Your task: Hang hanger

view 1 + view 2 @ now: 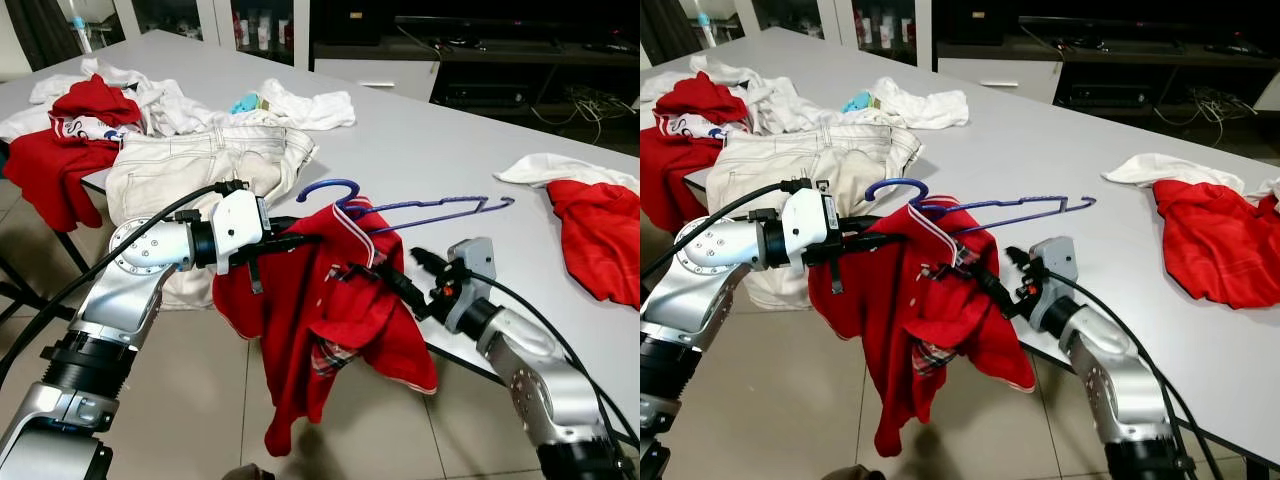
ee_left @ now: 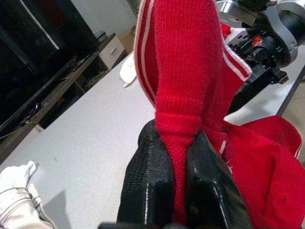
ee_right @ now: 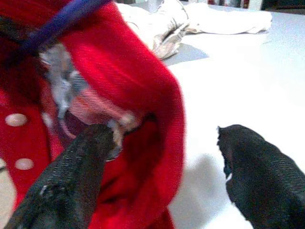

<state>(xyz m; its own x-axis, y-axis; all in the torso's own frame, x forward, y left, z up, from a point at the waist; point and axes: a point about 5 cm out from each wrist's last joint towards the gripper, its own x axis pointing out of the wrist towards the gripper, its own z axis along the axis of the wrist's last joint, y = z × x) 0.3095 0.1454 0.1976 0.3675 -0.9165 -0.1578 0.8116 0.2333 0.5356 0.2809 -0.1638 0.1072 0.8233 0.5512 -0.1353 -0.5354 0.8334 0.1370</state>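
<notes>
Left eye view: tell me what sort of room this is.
Probably a home living or dining room: a large grey table strewn with laundry, a dark TV stand with cables behind it, and a tiled floor.

Domestic living room: grey table (image 1: pixel 420 150) strewn with laundry (image 1: pixel 150 110), dark media console (image 1: pixel 500 50), tiled floor (image 1: pixel 200 400).
</notes>
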